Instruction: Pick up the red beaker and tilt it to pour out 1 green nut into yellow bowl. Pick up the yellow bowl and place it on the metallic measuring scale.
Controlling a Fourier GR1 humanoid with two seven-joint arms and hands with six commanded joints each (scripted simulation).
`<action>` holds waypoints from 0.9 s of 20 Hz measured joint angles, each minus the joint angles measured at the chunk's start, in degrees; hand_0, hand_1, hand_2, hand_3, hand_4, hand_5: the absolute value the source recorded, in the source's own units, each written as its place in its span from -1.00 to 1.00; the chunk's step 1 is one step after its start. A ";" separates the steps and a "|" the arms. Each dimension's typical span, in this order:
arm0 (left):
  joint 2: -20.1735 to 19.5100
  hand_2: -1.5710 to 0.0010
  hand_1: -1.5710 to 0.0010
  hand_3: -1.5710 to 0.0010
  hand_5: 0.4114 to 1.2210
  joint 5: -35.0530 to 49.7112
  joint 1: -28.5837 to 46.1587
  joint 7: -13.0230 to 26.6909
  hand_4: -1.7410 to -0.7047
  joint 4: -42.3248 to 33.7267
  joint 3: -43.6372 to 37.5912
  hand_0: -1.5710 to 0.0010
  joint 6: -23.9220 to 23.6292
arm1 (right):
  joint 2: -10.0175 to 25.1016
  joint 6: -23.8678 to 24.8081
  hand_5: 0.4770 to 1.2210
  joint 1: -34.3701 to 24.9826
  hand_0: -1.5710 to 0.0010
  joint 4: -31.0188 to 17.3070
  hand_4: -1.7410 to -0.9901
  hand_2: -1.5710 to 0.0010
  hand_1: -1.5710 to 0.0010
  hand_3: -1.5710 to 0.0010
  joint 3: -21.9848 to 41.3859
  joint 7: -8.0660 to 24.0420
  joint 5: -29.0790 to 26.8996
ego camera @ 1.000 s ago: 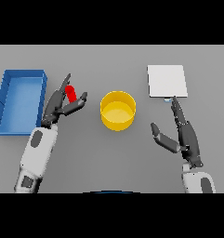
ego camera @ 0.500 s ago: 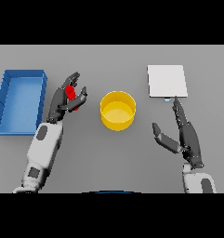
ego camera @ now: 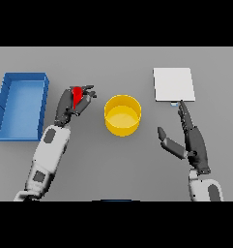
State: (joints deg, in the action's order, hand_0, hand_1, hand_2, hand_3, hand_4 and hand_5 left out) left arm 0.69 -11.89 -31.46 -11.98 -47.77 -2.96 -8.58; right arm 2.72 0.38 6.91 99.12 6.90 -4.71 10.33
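Red beaker (ego camera: 77,95) sits in the grip of the left hand (ego camera: 72,105), left of centre in the frame, with the dark fingers and thumb curled round it so that only part of its red body shows between them. It looks lifted off the grey bench (ego camera: 118,164) and leaning, though how far it is tilted is hard to judge behind the fingers. Nothing of its contents can be made out.

Just to the right of that hand, near the middle of the frame, stands the yellow bowl (ego camera: 122,115), upright on the bench and apart from the beaker. Its inside shows only yellow; no green nut is visible in it.

At the far left lies a blue tray (ego camera: 4,104), a shallow rectangular bin with raised walls, and its floor shows plain blue.

In the upper right of the frame the metallic measuring scale (ego camera: 173,84) lies flat as a pale square plate with nothing on it. Below it the right hand (ego camera: 188,140) is held over the bench in the lower right, fingers straight and spread, thumb out to the side, gripping nothing; its longest fingertip reaches close to the scale's lower edge.
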 measured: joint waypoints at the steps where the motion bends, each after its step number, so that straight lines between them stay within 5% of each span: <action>1: 0.27 -0.88 -0.87 -0.83 0.86 1.19 -0.06 -0.87 -0.75 -0.21 -0.63 -0.86 0.55 | 0.18 0.05 -0.56 0.32 1.00 0.05 0.32 1.00 1.00 1.00 0.02 -0.23 0.26; 7: -0.42 -0.97 -0.96 -0.95 0.78 7.82 0.00 0.11 -0.94 -7.65 -1.77 -0.96 5.56 | 0.49 0.29 -0.55 0.07 1.00 0.29 0.37 1.00 1.00 1.00 0.30 -0.81 1.15; 15: -4.54 -0.98 -0.98 -0.98 0.80 3.34 -0.24 4.78 -0.97 -12.38 1.80 -0.98 7.84 | 1.06 1.10 -0.51 0.70 1.00 0.35 0.39 1.00 1.00 1.00 0.75 -4.02 3.12; 18: -6.97 -0.99 -0.99 -0.99 0.77 -0.56 -1.07 6.02 -0.98 -13.52 4.32 -0.99 8.47 | 1.03 1.57 -0.50 0.18 1.00 0.04 0.44 1.00 1.00 1.00 0.95 -2.84 4.01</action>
State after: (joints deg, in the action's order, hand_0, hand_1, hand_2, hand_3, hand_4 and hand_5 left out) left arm -6.28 -12.46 -32.53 -5.96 -61.29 1.36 -0.10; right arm 3.76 1.95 7.09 99.15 7.85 -7.55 14.34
